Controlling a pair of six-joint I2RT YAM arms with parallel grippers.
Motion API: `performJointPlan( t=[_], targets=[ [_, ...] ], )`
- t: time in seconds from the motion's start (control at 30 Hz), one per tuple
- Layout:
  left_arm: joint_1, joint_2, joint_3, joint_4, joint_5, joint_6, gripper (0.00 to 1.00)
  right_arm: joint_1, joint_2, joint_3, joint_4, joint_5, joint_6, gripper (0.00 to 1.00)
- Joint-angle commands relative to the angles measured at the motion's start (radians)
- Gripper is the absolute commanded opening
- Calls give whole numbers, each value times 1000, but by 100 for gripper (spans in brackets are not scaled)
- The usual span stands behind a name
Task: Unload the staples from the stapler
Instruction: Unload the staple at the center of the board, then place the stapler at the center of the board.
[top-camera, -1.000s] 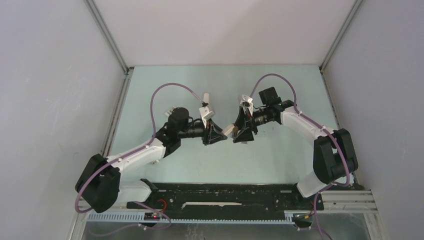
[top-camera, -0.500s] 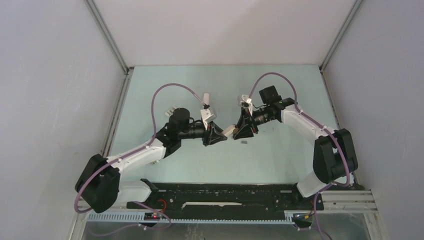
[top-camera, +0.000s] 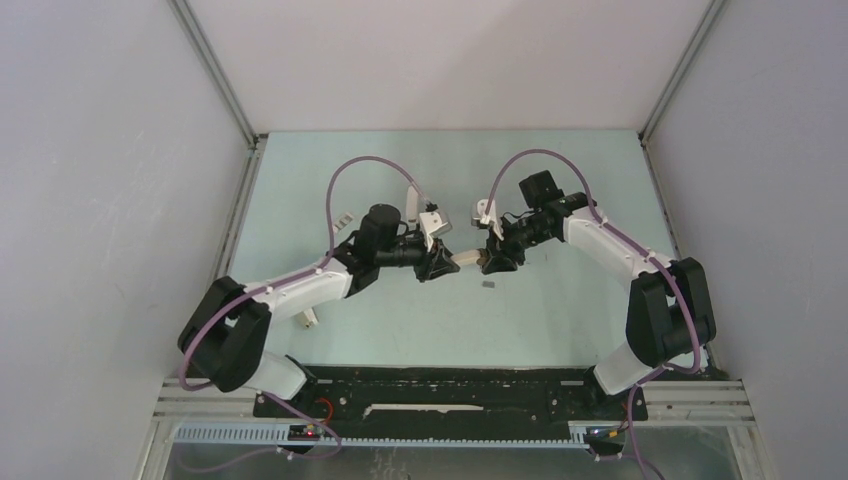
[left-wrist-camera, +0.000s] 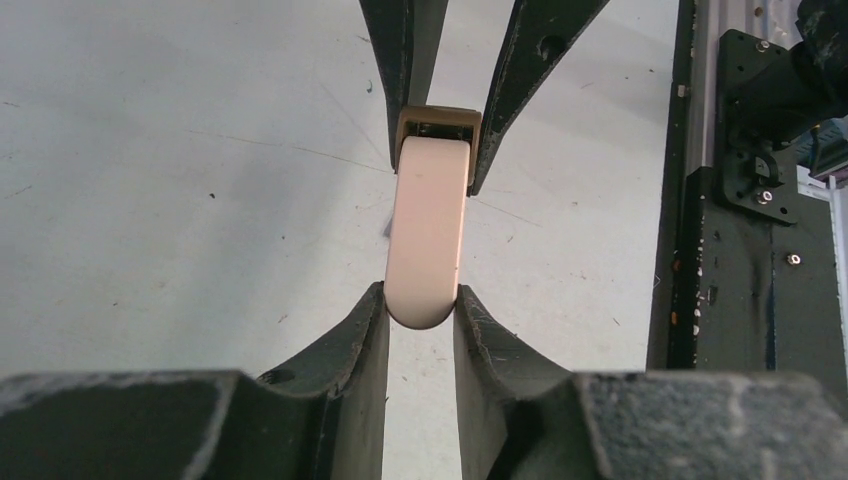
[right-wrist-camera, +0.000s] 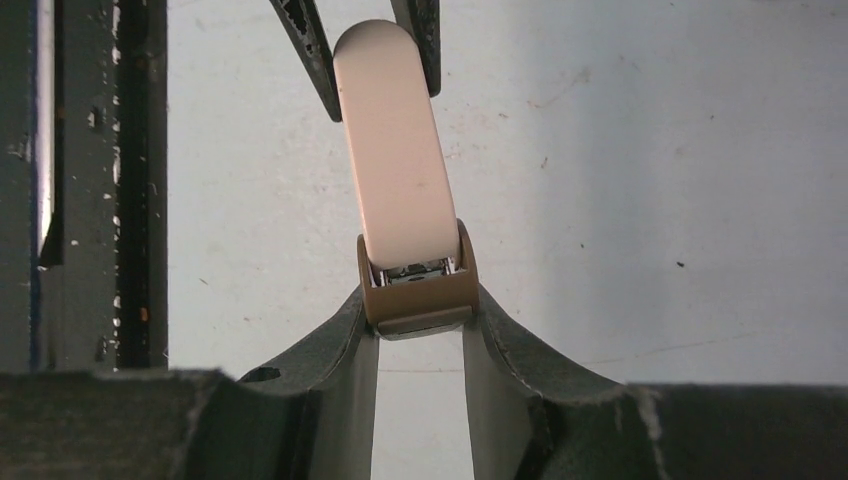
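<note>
One stapler (left-wrist-camera: 427, 240), one staple strip (top-camera: 489, 285), one left hand (left-wrist-camera: 420, 300), one right hand (right-wrist-camera: 420, 300)

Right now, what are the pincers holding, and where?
Both hold one stapler: the left pincer grips its rounded pale end, and the right pincer grips its brown back end.

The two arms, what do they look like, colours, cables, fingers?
Both the left arm and right arm have white link shells with black joints and wrists. A thin purple cable loops along each. The fingers are dark, matte, curved and scuffed at the edges.
</note>
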Motion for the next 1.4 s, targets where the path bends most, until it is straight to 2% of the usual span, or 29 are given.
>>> performJointPlan(
  t=[0.0,0.13,0.27,0.57,0.8,1.0,1.17,1.37],
  targets=[
    [24,16,24,-121,-57,55,0,-71,-17,31,-63,203,-63,5],
    [23,45,42,-141,-65,64,0,-70,-32,31,-56,289,-67,5],
    [17,83,83,-179,-72,68,0,-70,-33,31,-69,288,-70,5],
    [12,96,99,-161,-52,-2,0,-72,-3,45,-114,155,-44,3],
    [12,44,46,14,27,-243,0,-67,13,87,-177,-52,16,4],
    [11,-21,-78,286,61,-458,0,-65,34,128,-283,-257,11,7],
    [-11,-45,-124,418,52,-560,0,-43,53,139,-312,-365,32,22],
    [-46,-47,-155,501,1,-624,0,-10,63,139,-293,-402,74,44]
  ],
)
